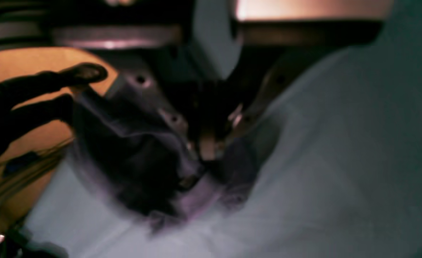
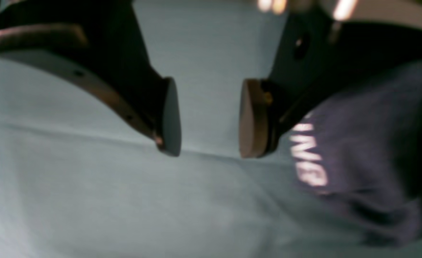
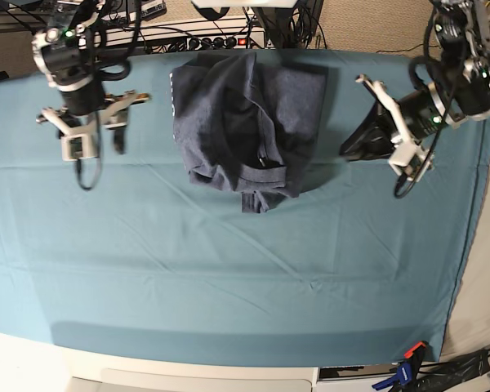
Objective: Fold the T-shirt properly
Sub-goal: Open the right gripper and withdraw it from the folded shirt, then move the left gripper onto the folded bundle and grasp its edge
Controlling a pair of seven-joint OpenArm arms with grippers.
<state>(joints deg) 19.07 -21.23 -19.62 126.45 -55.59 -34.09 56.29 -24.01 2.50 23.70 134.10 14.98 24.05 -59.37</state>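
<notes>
Lying crumpled: T-shirt (image 3: 247,131) | left hand (image 1: 207,152) closed empty | right hand (image 2: 209,118) open

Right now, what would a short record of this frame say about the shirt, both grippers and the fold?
shirt: T-shirt bunched and partly folded, far middle of the table
left gripper: shut, in the air clear of the shirt, holding nothing
right gripper: open, above bare tablecloth, holding nothing
fold: not finished
</notes>
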